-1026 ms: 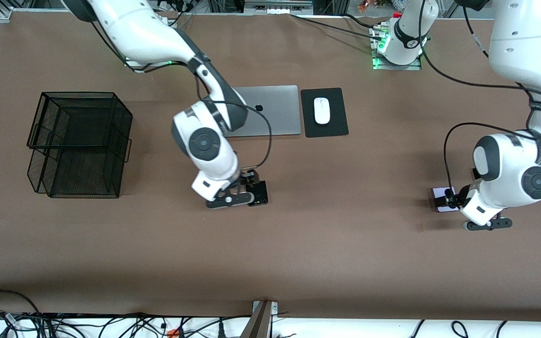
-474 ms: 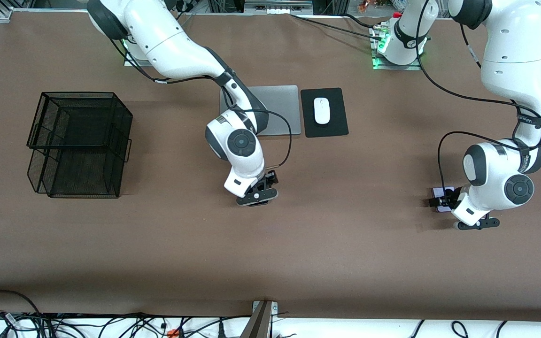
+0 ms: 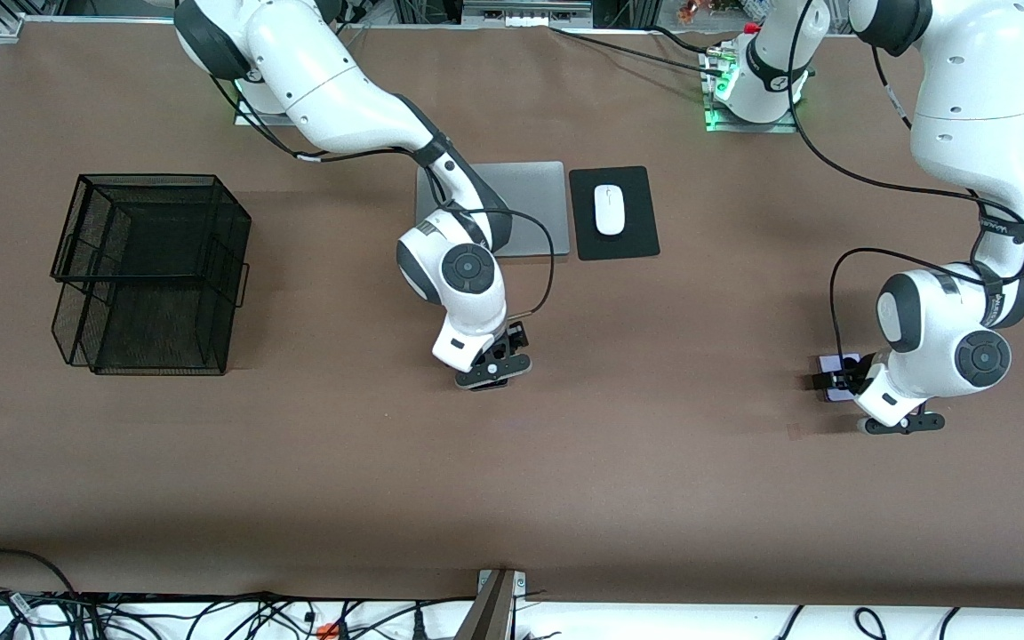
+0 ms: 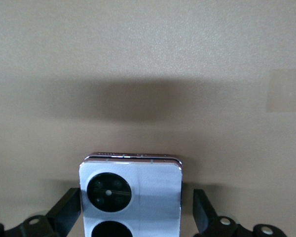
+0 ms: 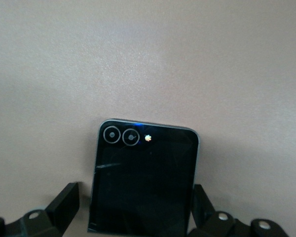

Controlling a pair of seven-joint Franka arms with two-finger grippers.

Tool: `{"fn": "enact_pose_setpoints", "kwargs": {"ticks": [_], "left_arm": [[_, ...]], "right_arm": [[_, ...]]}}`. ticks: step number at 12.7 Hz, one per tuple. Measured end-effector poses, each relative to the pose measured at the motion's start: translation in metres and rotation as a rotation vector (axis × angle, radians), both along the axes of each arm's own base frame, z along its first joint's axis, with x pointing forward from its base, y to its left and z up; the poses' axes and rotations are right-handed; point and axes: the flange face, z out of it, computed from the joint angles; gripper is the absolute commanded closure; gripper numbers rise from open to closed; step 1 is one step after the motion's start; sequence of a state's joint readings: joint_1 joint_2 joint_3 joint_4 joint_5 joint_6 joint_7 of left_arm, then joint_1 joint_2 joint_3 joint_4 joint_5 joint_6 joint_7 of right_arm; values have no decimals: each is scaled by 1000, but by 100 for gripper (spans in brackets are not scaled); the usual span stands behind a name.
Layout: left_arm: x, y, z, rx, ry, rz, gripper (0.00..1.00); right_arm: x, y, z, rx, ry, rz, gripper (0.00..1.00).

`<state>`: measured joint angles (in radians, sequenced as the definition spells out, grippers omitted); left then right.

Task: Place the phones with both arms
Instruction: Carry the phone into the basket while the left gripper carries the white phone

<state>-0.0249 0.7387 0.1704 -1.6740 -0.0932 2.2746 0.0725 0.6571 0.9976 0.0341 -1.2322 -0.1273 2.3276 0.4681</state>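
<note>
1. Looking through your left wrist view, you see the glossy lilac phone (image 4: 130,195), squarish with rounded corners and two black circles, flat on the table (image 3: 654,462) between the spread fingers of the left gripper (image 4: 135,217), with a gap only on the right.
2. Your right wrist view shows the black folded phone (image 5: 144,178), shiny glass with two ringed lenses, between the right gripper's (image 5: 135,210) parted fingers.
3. From the front, the right gripper (image 3: 496,363) hides the black phone; only a lilac corner (image 3: 832,366) peeks out from under the left one.
4. Matte brown covering spans the table, holding a black wire-mesh basket (image 3: 152,271), grey laptop (image 3: 530,204) and white mouse (image 3: 609,209).
</note>
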Motion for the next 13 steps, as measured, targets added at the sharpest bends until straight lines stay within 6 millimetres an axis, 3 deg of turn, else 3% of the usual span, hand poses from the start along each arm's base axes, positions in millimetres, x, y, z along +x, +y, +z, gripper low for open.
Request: {"fn": "enact_pose_setpoints", "kwargs": {"ticks": [1, 2, 3, 4, 6, 8, 10, 12, 13], "left_arm": [[0, 0, -1, 0, 2, 0, 0], [-1, 0, -4, 0, 6, -1, 0], [-2, 0, -7, 0, 11, -1, 11], [-2, 0, -9, 0, 12, -1, 35], [-1, 0, -3, -1, 8, -2, 61], [-1, 1, -4, 0, 7, 0, 64], [3, -2, 1, -2, -9, -5, 63], [16, -20, 31, -18, -46, -18, 62], [21, -40, 56, -42, -52, -24, 62]], "right_arm": [[1, 0, -2, 3, -5, 0, 52], [2, -1, -1, 3, -9, -1, 69], [4, -1, 2, 5, -15, -4, 76], [7, -2, 5, 6, -21, -7, 80], [12, -6, 8, 3, -32, -15, 80], [25, -20, 31, -27, -23, -43, 80], [44, -52, 81, -71, 13, -100, 80], [62, -101, 137, -112, 56, -156, 80], [70, -130, 161, -128, 78, -170, 80]]}}
